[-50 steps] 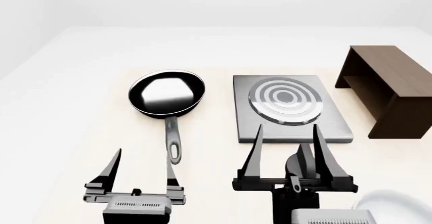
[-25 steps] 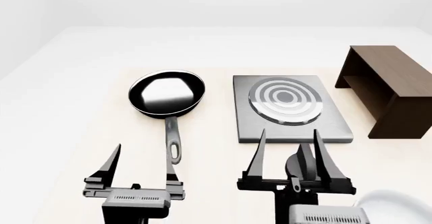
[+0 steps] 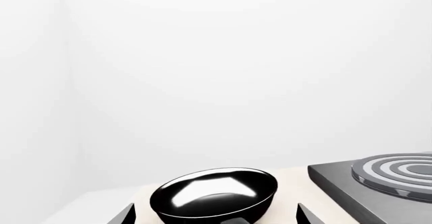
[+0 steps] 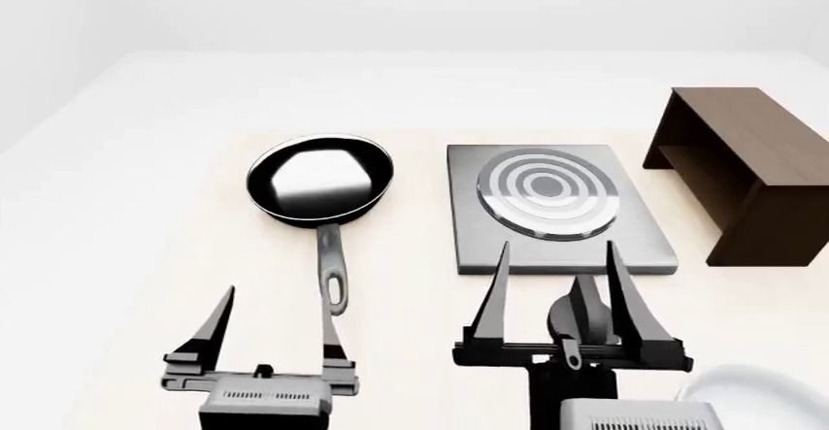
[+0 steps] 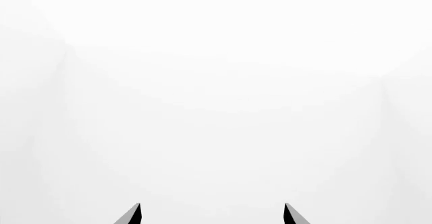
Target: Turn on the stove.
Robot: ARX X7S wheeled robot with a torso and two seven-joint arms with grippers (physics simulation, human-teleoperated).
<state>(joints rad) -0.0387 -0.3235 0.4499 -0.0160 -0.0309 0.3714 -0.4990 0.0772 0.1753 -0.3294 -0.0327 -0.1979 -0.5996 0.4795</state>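
The stove point(image 4: 647, 246) is a flat grey square plate with a ringed burner point(image 4: 545, 192), right of the table's middle. A dark round knob shows at its near side. My right gripper point(image 4: 556, 248) is open, its fingertips reaching over the stove's near edge and holding nothing. The right wrist view shows only its two fingertips point(image 5: 135, 213) against white wall. My left gripper point(image 4: 276, 294) is open and empty, near the table's front, beside the pan's handle. In the left wrist view the stove point(image 3: 351, 183) lies off to one side of the left gripper point(image 3: 216, 216).
A black frying pan point(image 4: 320, 180) sits left of the stove, its grey handle point(image 4: 333, 275) pointing toward me; it also shows at the bottom of the left wrist view point(image 3: 213, 198). A dark brown wooden shelf point(image 4: 745, 173) stands right of the stove. A white rounded object point(image 4: 758, 396) shows at the lower right.
Both grippers wobble by a few pixels and stay open. The stove, pan and shelf have not moved.
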